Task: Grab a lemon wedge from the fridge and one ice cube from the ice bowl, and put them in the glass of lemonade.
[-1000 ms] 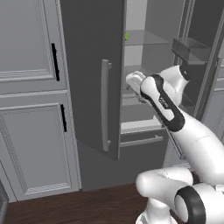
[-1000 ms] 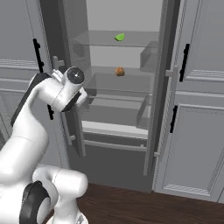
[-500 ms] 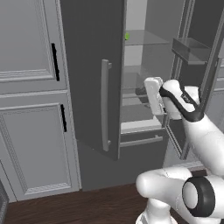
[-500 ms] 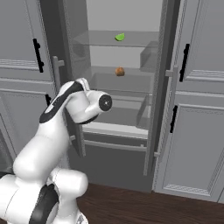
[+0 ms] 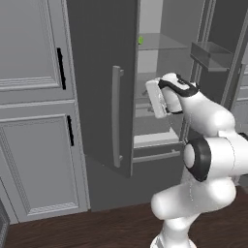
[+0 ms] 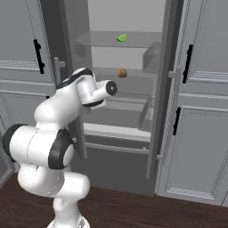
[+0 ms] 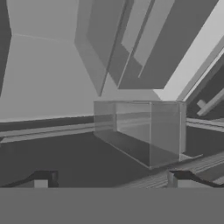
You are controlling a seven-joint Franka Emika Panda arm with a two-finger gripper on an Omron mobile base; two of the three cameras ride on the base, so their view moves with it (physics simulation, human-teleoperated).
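Note:
The fridge (image 5: pixel 101 72) stands with both doors open. On its upper glass shelf lies the small yellow-green lemon wedge (image 6: pixel 121 38), whose green tip also peeks past the left door's edge (image 5: pixel 141 40). My white hand (image 5: pixel 156 99) hovers in the doorway at middle-shelf height, well below the wedge. Seen from the hand camera, my gripper (image 7: pixel 109 180) is open, its dark fingertips (image 7: pixel 41 179) wide apart with nothing between them. It faces a clear door bin (image 7: pixel 144 131). The ice bowl and the glass of lemonade are out of view.
An orange-brown rounded lump (image 6: pixel 121 72) sits on the middle shelf. Clear bins (image 6: pixel 153 52) hang on the right door, and the left door carries a long bar handle (image 5: pixel 116 116). Panelled cabinets with black handles (image 5: pixel 61 68) flank the fridge. The floor is dark wood.
The arm has folded down and swung its wrist round toward the fridge opening. The hand stays near the middle shelf, and the gripper stays open.

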